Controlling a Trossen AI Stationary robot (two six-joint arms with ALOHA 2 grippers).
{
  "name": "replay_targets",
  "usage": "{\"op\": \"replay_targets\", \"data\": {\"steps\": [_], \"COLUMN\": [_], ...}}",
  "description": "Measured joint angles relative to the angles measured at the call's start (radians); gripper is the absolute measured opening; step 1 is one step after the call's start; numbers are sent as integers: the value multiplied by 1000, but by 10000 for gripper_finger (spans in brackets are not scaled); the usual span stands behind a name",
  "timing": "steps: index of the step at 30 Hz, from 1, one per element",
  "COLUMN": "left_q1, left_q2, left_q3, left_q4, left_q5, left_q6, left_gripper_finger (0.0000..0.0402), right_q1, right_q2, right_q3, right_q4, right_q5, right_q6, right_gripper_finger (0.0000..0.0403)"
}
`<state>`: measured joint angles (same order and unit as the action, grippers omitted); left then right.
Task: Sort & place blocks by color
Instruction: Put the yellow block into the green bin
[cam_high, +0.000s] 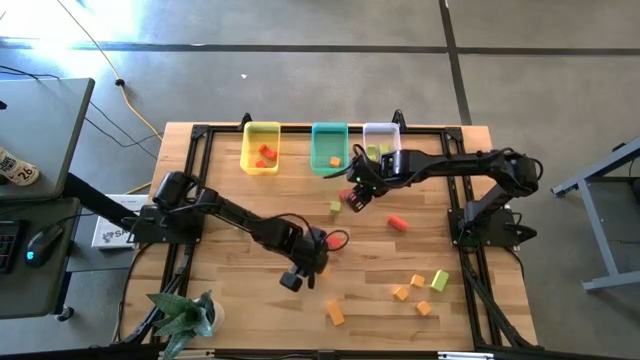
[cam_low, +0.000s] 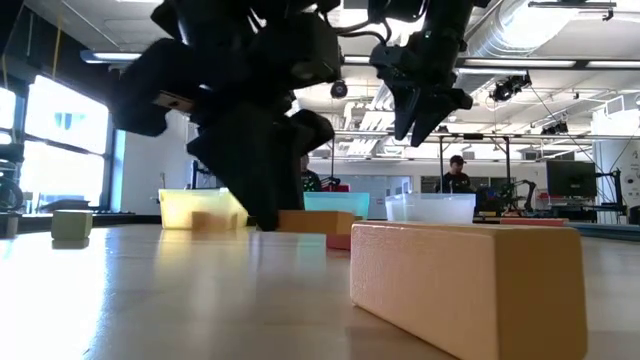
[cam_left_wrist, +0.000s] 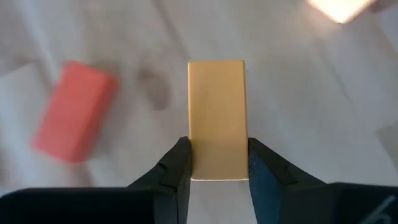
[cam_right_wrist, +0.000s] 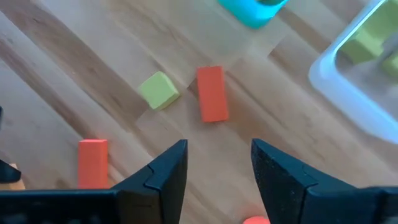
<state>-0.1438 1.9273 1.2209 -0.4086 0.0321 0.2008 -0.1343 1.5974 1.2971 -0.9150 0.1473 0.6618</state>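
Along the near right part of the table (cam_high: 250, 320), several loose blocks lie well apart: an orange piece (cam_high: 335, 314) closest to the near edge, then three small orange cubes (cam_high: 417, 281) and a green block (cam_high: 440, 280). They wait there unsorted, with bare wood between them, so a gripper could come down on any of them without crowding.

Further in, near the table's middle, the left gripper (cam_left_wrist: 217, 155) pinches an orange bar (cam_left_wrist: 216, 112) across its narrow sides, gripping one end so most of the bar sticks out past the fingertips. That hold looks meant for carrying it to a bin and leaves the bar's long end free to drop in first. A red bar (cam_left_wrist: 74, 112) lies on the wood just beside it, apart from the fingers.

Beyond that, the right gripper (cam_right_wrist: 217, 165) hangs above the table with its fingers spread and nothing between them. Below it lie a red block (cam_right_wrist: 212, 93) with a green cube (cam_right_wrist: 159, 90) just beside it, and another red block (cam_right_wrist: 93, 163) farther off. The close pair may get nudged if one is picked.

At the far edge stand three bins in a row: yellow bin (cam_high: 248, 150) on the left holding red pieces, teal bin (cam_high: 329, 130) in the middle with an orange piece, clear bin (cam_high: 381, 128) on the right with green ones. So the orange bar likely belongs in the teal bin, but the right arm reaches across in front of that bin, leaving a tight path.
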Motion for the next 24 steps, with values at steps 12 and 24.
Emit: {"op": "replay_targets", "data": {"steps": [12, 24], "left_q1": [177, 467], "left_q2": [-85, -129], "left_q3": [2, 3], "left_q4": [12, 87], "left_q5": [-102, -271], "left_q6": [-50, -194], "left_gripper_finger": [93, 93], "right_q1": [-110, -196], "right_q2": [0, 0], "right_q3": [136, 182], "right_q4": [-79, -94], "right_q5": [2, 18], "right_q6": [-208, -344], "right_gripper_finger": [144, 144]}}
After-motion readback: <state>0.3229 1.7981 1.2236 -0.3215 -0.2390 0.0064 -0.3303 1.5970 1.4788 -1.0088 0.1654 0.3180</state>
